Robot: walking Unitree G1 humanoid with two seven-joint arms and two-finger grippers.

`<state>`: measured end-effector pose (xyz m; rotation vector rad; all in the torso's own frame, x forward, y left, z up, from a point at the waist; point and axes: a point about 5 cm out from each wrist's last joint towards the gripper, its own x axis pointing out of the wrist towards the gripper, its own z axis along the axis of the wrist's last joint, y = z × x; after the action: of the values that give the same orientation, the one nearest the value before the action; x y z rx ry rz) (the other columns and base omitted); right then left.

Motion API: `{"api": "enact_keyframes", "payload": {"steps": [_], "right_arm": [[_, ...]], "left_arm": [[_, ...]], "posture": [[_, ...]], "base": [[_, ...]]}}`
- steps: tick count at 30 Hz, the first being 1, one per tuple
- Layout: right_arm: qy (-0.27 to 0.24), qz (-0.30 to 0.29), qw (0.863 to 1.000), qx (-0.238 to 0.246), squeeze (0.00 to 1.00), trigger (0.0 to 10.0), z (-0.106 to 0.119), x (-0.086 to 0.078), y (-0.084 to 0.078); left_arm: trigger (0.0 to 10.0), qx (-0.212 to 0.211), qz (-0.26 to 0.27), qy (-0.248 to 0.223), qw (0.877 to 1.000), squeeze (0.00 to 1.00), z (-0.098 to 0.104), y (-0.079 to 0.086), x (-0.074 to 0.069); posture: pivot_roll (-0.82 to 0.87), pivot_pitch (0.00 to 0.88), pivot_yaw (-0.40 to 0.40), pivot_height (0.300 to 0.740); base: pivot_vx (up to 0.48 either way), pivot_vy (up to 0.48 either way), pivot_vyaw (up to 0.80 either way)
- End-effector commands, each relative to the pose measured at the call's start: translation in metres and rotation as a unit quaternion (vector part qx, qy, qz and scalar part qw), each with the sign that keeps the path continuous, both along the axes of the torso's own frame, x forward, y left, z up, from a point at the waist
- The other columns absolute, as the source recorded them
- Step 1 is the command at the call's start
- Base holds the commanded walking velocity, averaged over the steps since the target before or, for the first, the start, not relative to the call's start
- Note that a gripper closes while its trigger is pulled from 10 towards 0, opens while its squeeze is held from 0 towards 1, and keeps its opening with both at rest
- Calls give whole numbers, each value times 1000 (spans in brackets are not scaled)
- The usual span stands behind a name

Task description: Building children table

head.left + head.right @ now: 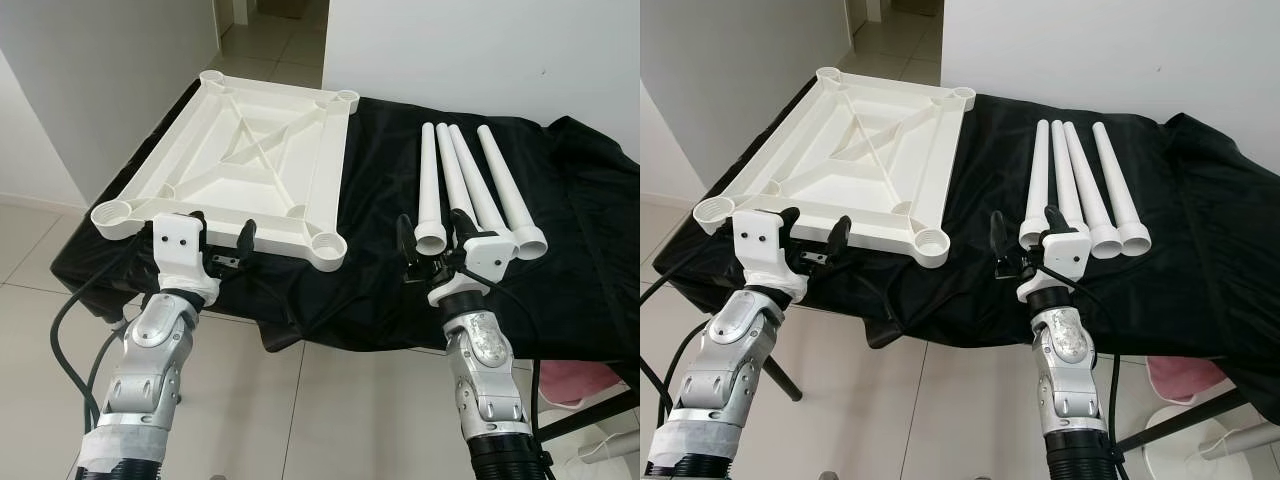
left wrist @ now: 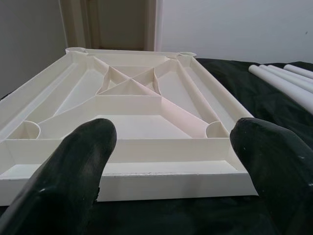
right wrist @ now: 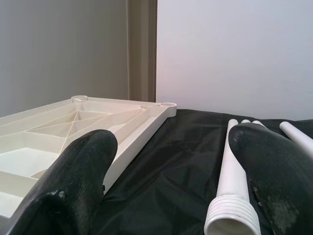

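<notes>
On the left lies the white moulded-plastic tabletop [image 1: 245, 160], upside down with its ribbed underside and four round corner sockets facing up. The left gripper [image 1: 222, 238] hovers at its near edge, black fingers spread wide and holding nothing, the near rim framed between them in the left wrist view. Further right, the right gripper [image 1: 432, 240] is just as open and empty, poised at the near, threaded end of the leftmost of four white tapered plastic legs [image 1: 478, 190], which lie side by side, well apart from the tabletop.

The step in hand looks like picking a first leg. To do it well, the right gripper should close across the leg a little beyond its threaded collar, where the tube is round and firm, squarely so it cannot roll against its neighbours; the left could steady the tabletop rim while the leg is stood into the near right socket [image 1: 328, 246].

Everything rests on a black cloth [image 1: 380, 260] draped loosely over a low table, wrinkled and overhanging. Beyond are white walls, pale floor tiles [image 1: 30, 250] and a doorway far left.
</notes>
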<state>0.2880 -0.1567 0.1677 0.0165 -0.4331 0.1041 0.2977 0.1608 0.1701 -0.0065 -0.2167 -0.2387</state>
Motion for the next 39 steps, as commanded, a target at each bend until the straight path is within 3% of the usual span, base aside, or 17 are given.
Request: {"api": "enact_keyframes", "payload": {"steps": [1,10,39], "right_arm": [[-3,-2,1000,-2,0,10000,1,2,0],[-1,2,1000,-6,0,10000,0,5,1],[6,-16,1000,-10,0,10000,-4,8,-2]], "left_arm": [[10000,6,-18,0,1000,0,-2,-2,0],[10000,7,-15,-1,1000,0,-2,0,0],[10000,6,-1,1,1000,0,-5,8,-3]], "posture": [[53,28,-19,740],[64,14,-34,740],[69,6,-38,740]], "base": [[0,0,0],[0,0,0],[260,0,0]]}}
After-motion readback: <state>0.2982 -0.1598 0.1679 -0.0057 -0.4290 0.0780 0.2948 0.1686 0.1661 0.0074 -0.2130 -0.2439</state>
